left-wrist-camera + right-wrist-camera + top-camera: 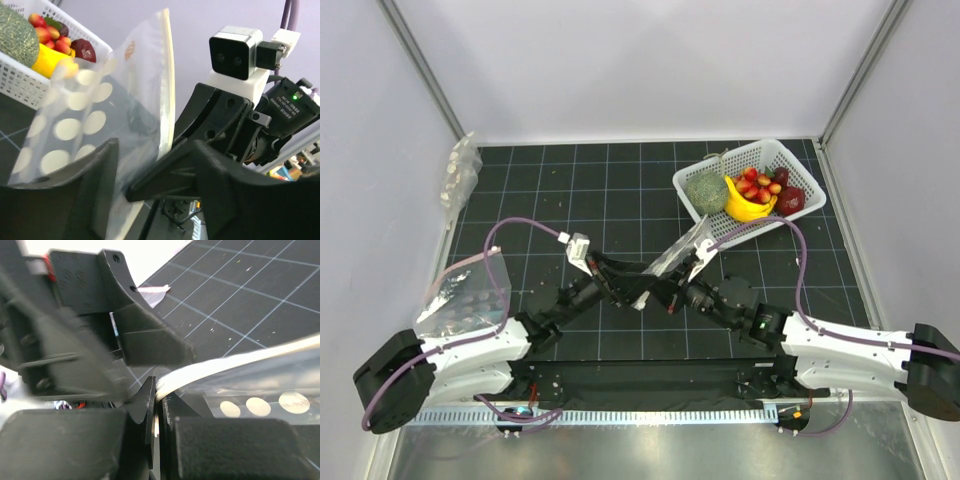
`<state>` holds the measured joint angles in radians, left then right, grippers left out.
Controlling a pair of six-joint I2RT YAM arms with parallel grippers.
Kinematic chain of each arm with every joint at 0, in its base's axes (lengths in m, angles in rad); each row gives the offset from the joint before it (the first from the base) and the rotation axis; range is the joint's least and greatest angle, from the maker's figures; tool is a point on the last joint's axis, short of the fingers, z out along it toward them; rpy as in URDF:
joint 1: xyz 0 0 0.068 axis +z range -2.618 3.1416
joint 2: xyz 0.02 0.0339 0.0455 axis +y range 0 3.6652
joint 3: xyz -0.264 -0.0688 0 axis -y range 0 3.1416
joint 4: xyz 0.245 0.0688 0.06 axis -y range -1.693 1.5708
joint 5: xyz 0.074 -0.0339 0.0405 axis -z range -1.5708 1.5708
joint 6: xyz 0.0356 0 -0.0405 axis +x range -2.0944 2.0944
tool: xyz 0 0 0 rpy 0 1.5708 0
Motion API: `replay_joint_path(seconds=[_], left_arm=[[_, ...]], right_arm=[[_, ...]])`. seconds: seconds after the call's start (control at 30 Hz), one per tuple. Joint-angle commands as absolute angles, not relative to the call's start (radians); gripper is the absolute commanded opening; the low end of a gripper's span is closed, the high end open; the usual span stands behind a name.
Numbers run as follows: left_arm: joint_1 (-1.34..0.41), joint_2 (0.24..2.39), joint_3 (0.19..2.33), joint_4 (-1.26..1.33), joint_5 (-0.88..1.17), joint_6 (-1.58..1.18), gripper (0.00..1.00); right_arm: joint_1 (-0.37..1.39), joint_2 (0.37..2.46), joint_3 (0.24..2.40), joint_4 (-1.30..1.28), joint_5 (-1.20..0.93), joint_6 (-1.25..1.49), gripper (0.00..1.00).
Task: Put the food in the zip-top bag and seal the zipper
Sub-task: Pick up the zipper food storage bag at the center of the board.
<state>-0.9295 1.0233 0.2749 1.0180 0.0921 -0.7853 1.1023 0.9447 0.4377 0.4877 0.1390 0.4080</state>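
The dotted zip-top bag (682, 252) hangs upright between my two grippers at the table's middle. My right gripper (667, 290) is shut on its mouth edge; in the right wrist view the jaws (157, 390) pinch the white zipper strip (240, 362). My left gripper (638, 292) is open, its fingers spread on either side of the bag (90, 110) and its zipper (169, 75), and in its own view the gripper (156, 150) touches nothing that I can see. The red food (758, 185) lies in the white basket (790, 160), and shows in the left wrist view too (50, 35).
The basket also holds a yellow banana (745, 207), a round green vegetable (706, 192) and a dark red fruit (791, 200). A clear plastic bag (468, 297) lies by the left arm. More bags (460, 175) lean on the left wall.
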Motion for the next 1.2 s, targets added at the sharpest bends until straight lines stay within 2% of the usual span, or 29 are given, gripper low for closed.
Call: replay_joint_path(seconds=[0.0,0.07,0.1,0.13,0.27,0.4,0.53,0.67,0.8,1.07,1.17], left_arm=[[-0.934,0.95,0.308,0.958,0.039,-0.678,0.68],[-0.934,0.849,0.348,0.752,0.008,-0.619,0.82],[-0.934,0.815,0.36,0.688,-0.029,-0.591,0.83],[-0.934,0.769,0.368,0.637,-0.079,-0.537,0.84],[-0.936,0.73,0.374,0.561,-0.143,-0.463,0.84],[-0.936,0.799,0.393,0.581,-0.14,-0.408,0.82],[-0.936,0.876,0.417,0.629,-0.155,-0.263,0.84],[-0.936,0.933,0.376,0.82,-0.006,-0.152,0.86],[-0.936,0.963,0.354,0.853,0.145,0.064,0.86],[-0.953,1.005,0.319,0.887,0.212,0.259,0.82],[-0.977,1.005,0.316,0.888,0.169,0.317,0.8]], right_arm=[[1.1,0.888,0.459,0.467,0.253,0.455,0.01],[1.1,0.87,0.472,0.413,0.378,0.494,0.01],[1.1,0.862,0.483,0.32,0.446,0.515,0.01],[1.098,0.844,0.511,0.263,0.603,0.55,0.01],[1.089,0.833,0.601,0.042,0.792,0.679,0.01],[1.088,0.868,0.731,-0.255,0.885,0.956,0.01],[1.088,0.929,0.877,-0.443,0.945,1.13,0.01],[1.088,0.96,0.995,-0.546,0.976,1.245,0.01],[1.086,0.93,0.994,-0.542,0.931,1.344,0.01],[1.088,0.939,1.0,-0.552,0.798,1.419,0.01],[1.088,0.942,0.991,-0.546,0.772,1.422,0.01]])
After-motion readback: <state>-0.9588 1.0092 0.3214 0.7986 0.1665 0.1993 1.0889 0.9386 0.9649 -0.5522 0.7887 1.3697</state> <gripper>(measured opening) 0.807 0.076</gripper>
